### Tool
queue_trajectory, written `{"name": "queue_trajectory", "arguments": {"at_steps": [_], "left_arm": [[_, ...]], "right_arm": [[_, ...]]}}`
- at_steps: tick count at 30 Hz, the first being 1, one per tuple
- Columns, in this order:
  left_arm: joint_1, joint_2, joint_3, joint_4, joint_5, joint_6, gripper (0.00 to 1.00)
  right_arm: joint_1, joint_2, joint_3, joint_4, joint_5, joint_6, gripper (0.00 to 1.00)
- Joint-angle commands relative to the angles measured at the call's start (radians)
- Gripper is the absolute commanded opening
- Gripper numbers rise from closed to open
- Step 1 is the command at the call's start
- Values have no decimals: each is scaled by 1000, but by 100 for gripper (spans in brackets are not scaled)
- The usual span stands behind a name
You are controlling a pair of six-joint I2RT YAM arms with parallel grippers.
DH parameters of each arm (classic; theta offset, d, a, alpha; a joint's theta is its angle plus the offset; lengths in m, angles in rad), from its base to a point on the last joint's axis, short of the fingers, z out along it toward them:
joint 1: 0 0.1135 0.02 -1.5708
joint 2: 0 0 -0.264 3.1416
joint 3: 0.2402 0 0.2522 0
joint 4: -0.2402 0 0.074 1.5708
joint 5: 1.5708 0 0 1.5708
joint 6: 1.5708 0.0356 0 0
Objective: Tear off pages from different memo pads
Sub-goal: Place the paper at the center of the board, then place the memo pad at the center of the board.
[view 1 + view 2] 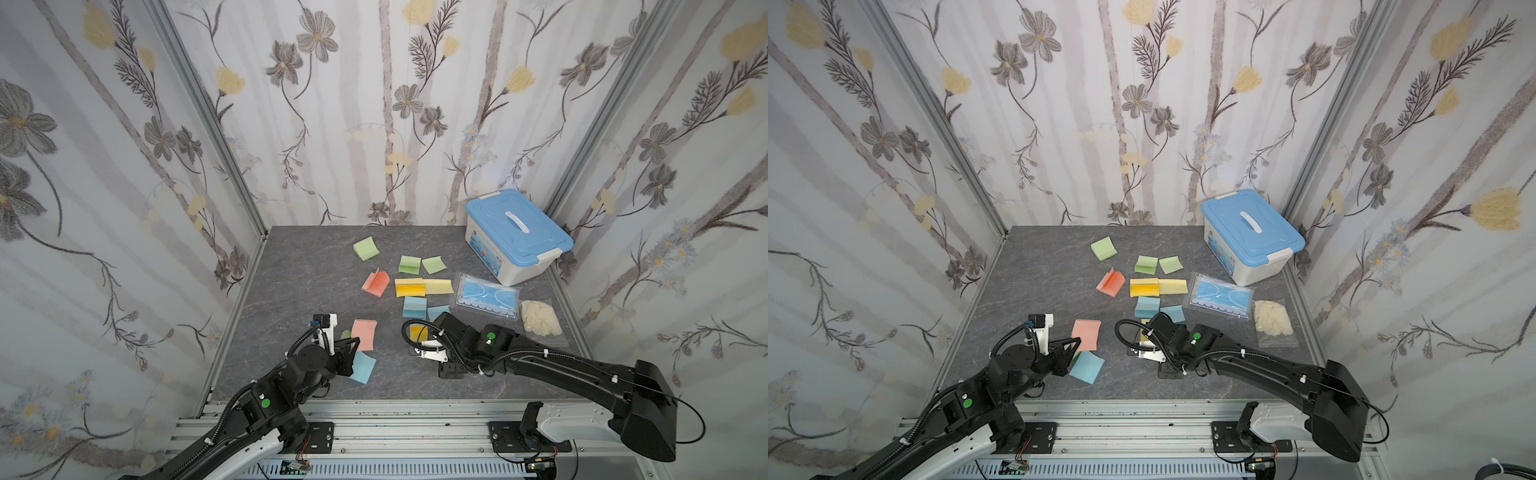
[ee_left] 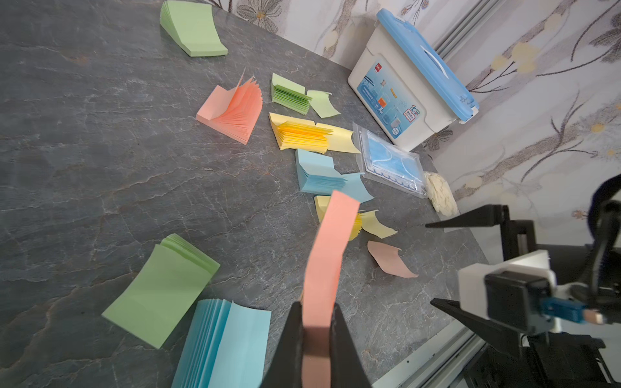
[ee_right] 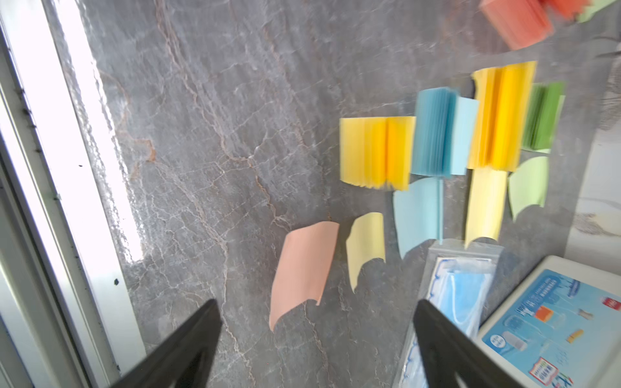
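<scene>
Overhead, a grey marbled desk (image 1: 291, 299) strewn with pastel memo pads (image 1: 1146, 286) and loose pages (image 1: 1170, 264). At 7 o'clock, left jaws clamped together on one edge of a salmon pink pad (image 1: 364, 334), raised off the desk; same pad (image 2: 322, 268) edge-on in the left wrist view. Just beside, toward 6 o'clock, a near blue pad (image 1: 363, 368) with fanned leaves, and next to that a near green pad (image 2: 161, 289).

At 5 o'clock, right jaws spread wide apart, gripping nothing. Ahead of them, curled on the desk, a loose salmon pink page (image 3: 302, 268), with a loose yellow page (image 3: 364, 248) just beside it.

Around the centre, a fanned pink pad (image 1: 376, 284), then a column of middle green pad (image 1: 409, 264), middle yellow pad (image 1: 409, 287) and middle blue pad (image 1: 414, 306), each with a matching loose sheet on its 3 o'clock side. At 11 o'clock, a far green pad (image 1: 366, 248). At 2 o'clock, a blue-lidded white box (image 1: 519, 237). At 3 o'clock, a clear packet of blue masks (image 1: 488, 295) and a bag of pale gloves (image 1: 540, 320).
</scene>
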Motion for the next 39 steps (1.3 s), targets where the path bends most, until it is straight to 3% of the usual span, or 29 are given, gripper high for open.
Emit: {"name": "queue_trajectory", "arguments": {"at_steps": [1,7,12,16,25,33,34,37,39], "left_arm": [[1,64,-26,150,85,-104,0],[-19,319,-36,356,196,-292,0],[-76,448,-11,399,161,-396,0],[-112,566,12,439,149,-473,0],[-187,899,103,595,158,-568,0],[-198,1027,133,647,124,-607,0],[-196,1034,140,642,119,-604,6],[-196,1018,188,539,97,-549,44],[-199,972,243,409,63,-476,60]], "right_arm": [[-2,-90,17,1,73,93,100],[-46,-281,-59,239,122,258,100],[-159,-439,-273,524,161,497,100],[-235,-482,-356,588,206,702,100],[-256,-384,-383,588,185,748,100],[-255,-339,-377,587,144,750,100],[-255,-336,-378,586,140,752,100],[-255,-326,-378,585,129,755,100],[-255,-320,-375,584,127,756,100]]}}
